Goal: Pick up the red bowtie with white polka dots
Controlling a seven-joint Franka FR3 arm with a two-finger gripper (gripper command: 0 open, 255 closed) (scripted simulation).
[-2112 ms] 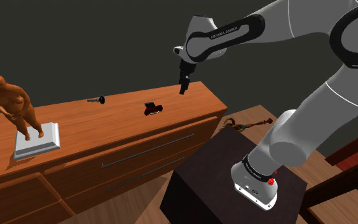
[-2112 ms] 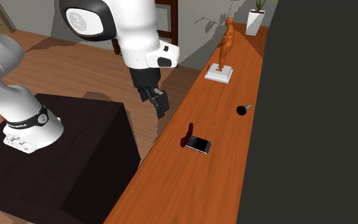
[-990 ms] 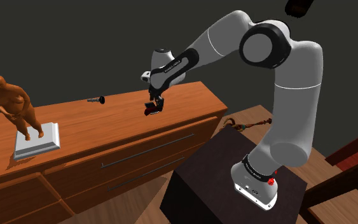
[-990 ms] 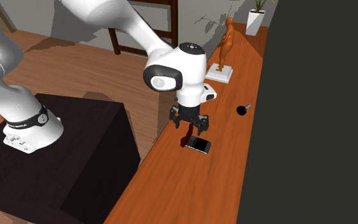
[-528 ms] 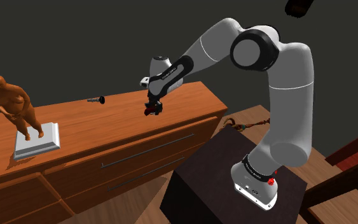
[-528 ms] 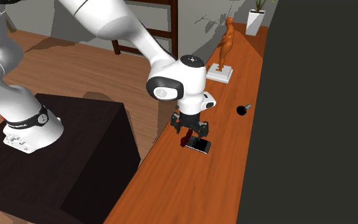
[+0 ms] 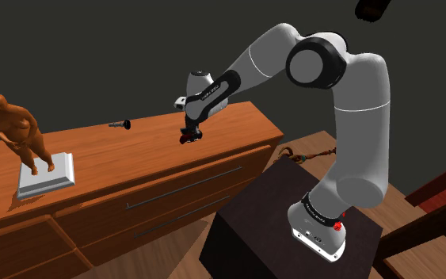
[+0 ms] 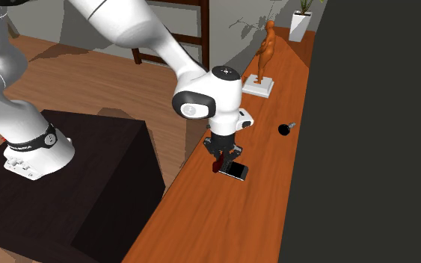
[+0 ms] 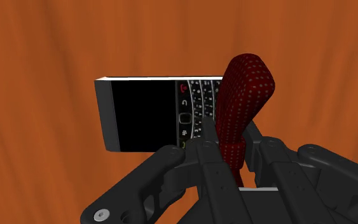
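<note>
The claw (image 9: 226, 151) is shut on the bowtie (image 9: 244, 94): its two black fingers (image 9: 204, 156) press the lower part of the dark red, white-dotted cloth between them, and the rest of the bowtie stands up past the fingertips. In the shoulder view the claw (image 7: 188, 138) points down at the wooden worktop (image 7: 110, 162) of a dresser, in the half nearer the stand (image 7: 280, 218). In the second exterior view the claw (image 8: 222, 159) and the bowtie (image 8: 217, 165) sit nearer the worktop's front edge than the wall behind it. A black phone (image 9: 142, 114) with a keypad lies flat just beside the bowtie. I cannot tell whether the two touch. Farther along the worktop, close to its back edge, lies a small black object (image 7: 121, 124). Near the far end an orange figurine (image 7: 13, 131) stands on a pale base.
</note>
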